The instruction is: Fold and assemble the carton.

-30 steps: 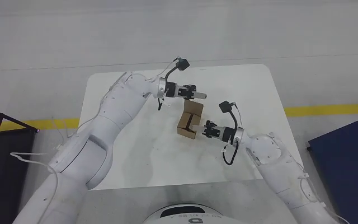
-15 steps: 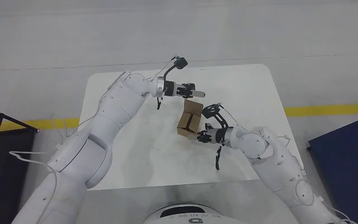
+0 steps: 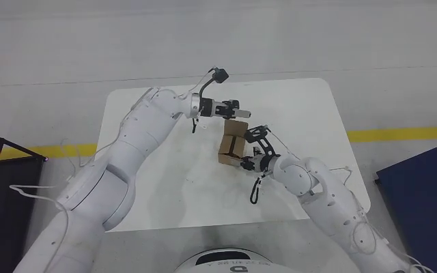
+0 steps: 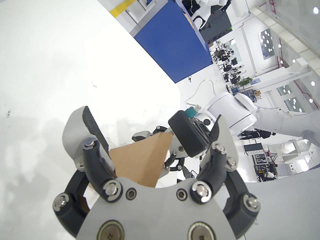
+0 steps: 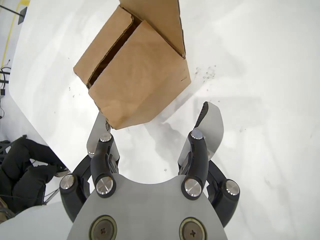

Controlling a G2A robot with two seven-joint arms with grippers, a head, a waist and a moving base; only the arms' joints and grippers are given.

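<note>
A small brown carton (image 3: 231, 143) stands near the middle of the white table (image 3: 150, 177), with one flap raised at its far side and a slit between two folded flaps. My left gripper (image 3: 239, 110) hovers open just beyond the carton's far top edge. In the left wrist view the raised flap (image 4: 137, 161) shows beyond the open fingers, and the left gripper (image 4: 155, 126) holds nothing. My right gripper (image 3: 246, 162) is open at the carton's near right corner. In the right wrist view the carton (image 5: 135, 81) has its lower corner over one finger of the right gripper (image 5: 155, 118).
The table's right half (image 3: 307, 123) and near left part are bare white surface. A yellow floor line (image 3: 396, 134) runs past the table on both sides. A blue partition (image 3: 410, 184) stands off the right edge.
My right arm has swung its wrist around and moved in closer to the carton's near corner. The carton has shifted slightly. The left arm has hardly moved.
</note>
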